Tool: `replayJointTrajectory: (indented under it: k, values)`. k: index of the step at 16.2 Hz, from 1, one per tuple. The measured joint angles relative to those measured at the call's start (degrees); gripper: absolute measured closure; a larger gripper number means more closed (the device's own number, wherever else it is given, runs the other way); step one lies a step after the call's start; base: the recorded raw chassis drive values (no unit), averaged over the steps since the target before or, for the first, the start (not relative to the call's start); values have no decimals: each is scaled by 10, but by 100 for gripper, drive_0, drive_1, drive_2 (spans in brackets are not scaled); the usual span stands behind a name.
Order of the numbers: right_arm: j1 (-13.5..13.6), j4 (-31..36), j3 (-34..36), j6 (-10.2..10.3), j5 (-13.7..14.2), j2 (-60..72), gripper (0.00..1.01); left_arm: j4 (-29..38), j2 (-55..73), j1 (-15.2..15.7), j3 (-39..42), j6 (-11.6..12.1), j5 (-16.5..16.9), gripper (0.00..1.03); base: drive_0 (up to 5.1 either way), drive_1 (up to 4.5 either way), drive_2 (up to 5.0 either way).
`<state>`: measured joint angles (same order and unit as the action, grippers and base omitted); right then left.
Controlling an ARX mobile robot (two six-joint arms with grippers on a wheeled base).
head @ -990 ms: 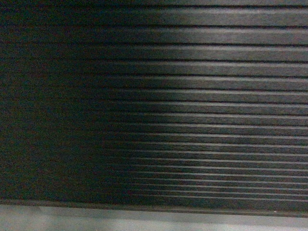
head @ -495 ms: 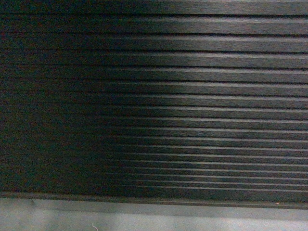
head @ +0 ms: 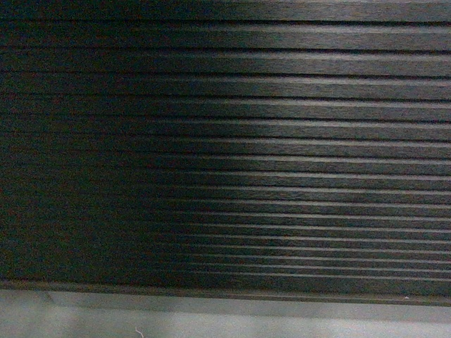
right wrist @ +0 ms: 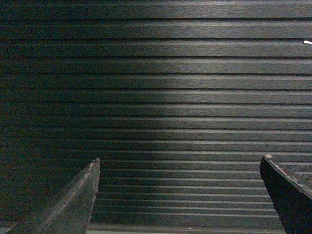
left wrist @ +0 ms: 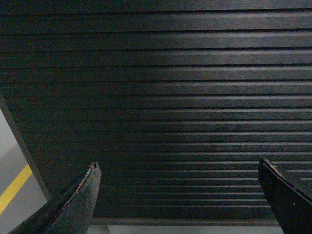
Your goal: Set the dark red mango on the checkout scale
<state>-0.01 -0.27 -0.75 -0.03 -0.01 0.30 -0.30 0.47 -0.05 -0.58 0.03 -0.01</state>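
Head view: the checkout (head: 232,155) fills nearly the whole frame, seen front-on and close. Its face is dark brown-black with a fine wood grain, formed of long horizontal slats parted by narrow dark grooves; the slats look narrower toward the bottom. Light falls on the right half, the left half lies in shadow. Below the slats runs a grey base strip (head: 225,310), and under it a pale grey floor (head: 84,325) with a small white fleck. Against half a second ago the view is almost unchanged; against a second ago the slats sit slightly higher and more floor shows. Neither the dark red mango nor the scale appears in any view, so their places cannot be told.

Left wrist view: the same ribbed front, matte and grained. The left tool (left wrist: 178,195) shows as two dark tapered fingers (left wrist: 78,204) rising from the bottom corners, spread wide apart with nothing between them; their edges look worn. At far left the checkout ends in a slanted corner edge, beside which lies grey floor bearing a yellow line (left wrist: 13,189).

Right wrist view: the slatted front again, lit in a band across the upper middle. The right tool (right wrist: 179,195) likewise stands with its two dark wedge-shaped fingers (right wrist: 75,202) wide apart, holding nothing. A small white glint (right wrist: 307,42) sits at the right edge.
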Motion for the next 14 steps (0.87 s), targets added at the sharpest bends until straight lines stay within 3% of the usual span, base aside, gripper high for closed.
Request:
replayJointTrajectory:
  k: [14]
  values:
    - [0,0,0,0,0,0,3,0,0,0,0,0,0,5,0,0,0]
